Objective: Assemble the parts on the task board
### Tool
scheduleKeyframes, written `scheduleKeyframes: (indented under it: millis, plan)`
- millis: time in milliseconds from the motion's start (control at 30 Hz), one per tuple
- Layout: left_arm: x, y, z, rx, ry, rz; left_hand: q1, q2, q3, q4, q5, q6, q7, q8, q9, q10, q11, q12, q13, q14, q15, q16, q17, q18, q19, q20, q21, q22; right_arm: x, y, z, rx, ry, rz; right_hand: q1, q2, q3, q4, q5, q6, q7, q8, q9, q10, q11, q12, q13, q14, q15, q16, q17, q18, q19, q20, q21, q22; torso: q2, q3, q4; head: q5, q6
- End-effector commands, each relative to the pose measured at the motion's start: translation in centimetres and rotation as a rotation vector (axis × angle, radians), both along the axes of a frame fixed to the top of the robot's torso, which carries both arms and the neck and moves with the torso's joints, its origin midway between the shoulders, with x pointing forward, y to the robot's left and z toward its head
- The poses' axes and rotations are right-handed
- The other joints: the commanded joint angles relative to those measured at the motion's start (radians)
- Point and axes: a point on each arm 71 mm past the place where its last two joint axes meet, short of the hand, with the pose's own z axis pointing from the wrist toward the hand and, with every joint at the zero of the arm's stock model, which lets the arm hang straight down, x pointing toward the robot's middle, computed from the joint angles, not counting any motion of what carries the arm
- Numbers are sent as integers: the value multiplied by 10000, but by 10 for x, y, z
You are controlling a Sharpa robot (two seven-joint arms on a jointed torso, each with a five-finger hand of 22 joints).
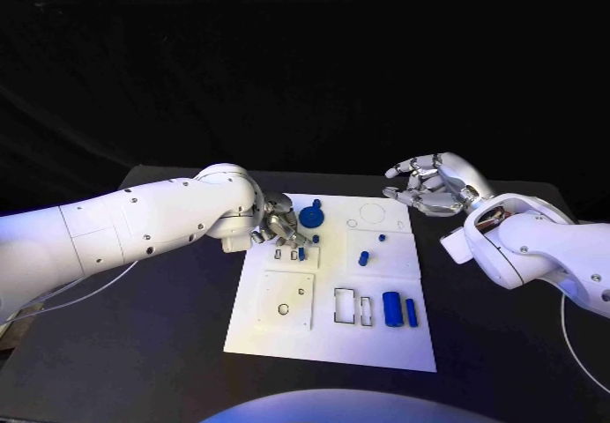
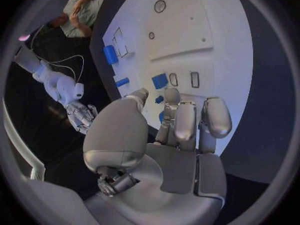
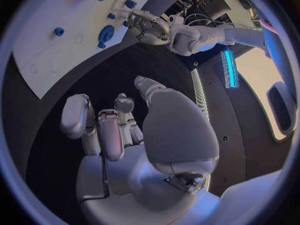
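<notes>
The white task board (image 1: 273, 330) lies mid-table. My left hand (image 1: 282, 226) hovers over its far left part, fingers (image 2: 187, 120) bent down, nothing visibly between them. Just beyond it sits a round blue knob part (image 1: 310, 214), clear of the fingers (image 2: 164, 116). A small blue peg (image 1: 316, 238) and a blue block (image 1: 301, 253) standing beside two narrow slots (image 2: 184, 79) lie under the fingertips. My right hand (image 1: 432, 185) hangs raised past the board's far right corner, fingers loosely spread and holding nothing (image 3: 119, 130).
More blue parts lie on the board: a peg (image 1: 364, 258), a tiny stud (image 1: 382, 237), a thick cylinder (image 1: 391, 308) and a thin bar (image 1: 411, 310) near the front right. Empty rectangular recesses (image 1: 345, 305) sit beside them. Black table (image 1: 152, 352) surrounds the board.
</notes>
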Motion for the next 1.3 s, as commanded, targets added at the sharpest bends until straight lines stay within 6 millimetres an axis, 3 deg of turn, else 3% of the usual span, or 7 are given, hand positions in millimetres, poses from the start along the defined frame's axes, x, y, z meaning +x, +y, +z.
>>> scheduleKeyframes:
  millis: [33, 667, 1300]
  plan:
    - [-1, -3, -1, 345, 199, -414, -75, 1, -50, -21, 26, -76, 1, 64, 11, -78, 5, -23, -7, 10, -58, -47, 11, -99, 7, -11, 45, 26, 0, 1, 0, -9, 32, 82, -2, -34, -8, 94, 68, -84, 1, 45, 16, -85, 6, -62, -40, 162, 10, -68, -53, 184, -103, 8, -80, -47, 0, 2, 0, -11, -34]
    - [-2, -6, -4, 479, 437, -622, 123, 114, 66, -47, 79, -90, -21, 117, 99, -111, -15, -10, -15, 9, -71, -58, 13, -107, 22, -12, 84, 91, 1, 1, -1, -48, 58, 72, -8, -30, -10, 116, 105, -94, 4, 47, 18, -106, 8, -75, -64, 134, 14, -107, -120, 206, -170, 11, -186, -124, -4, 3, 8, -30, -102]
    - [-1, -9, -6, 333, 580, -567, 1066, 310, 920, -61, 100, -166, -63, 157, 324, -164, -59, 14, -50, 19, -108, -83, 42, -118, 6, -32, 162, 209, 2, 3, -2, -69, 112, 94, -9, -18, -7, 134, 131, -79, 3, 63, 24, -92, 8, -59, -54, 125, 15, -118, -128, 212, -189, 13, -226, -149, 1, 6, 3, -16, -113]
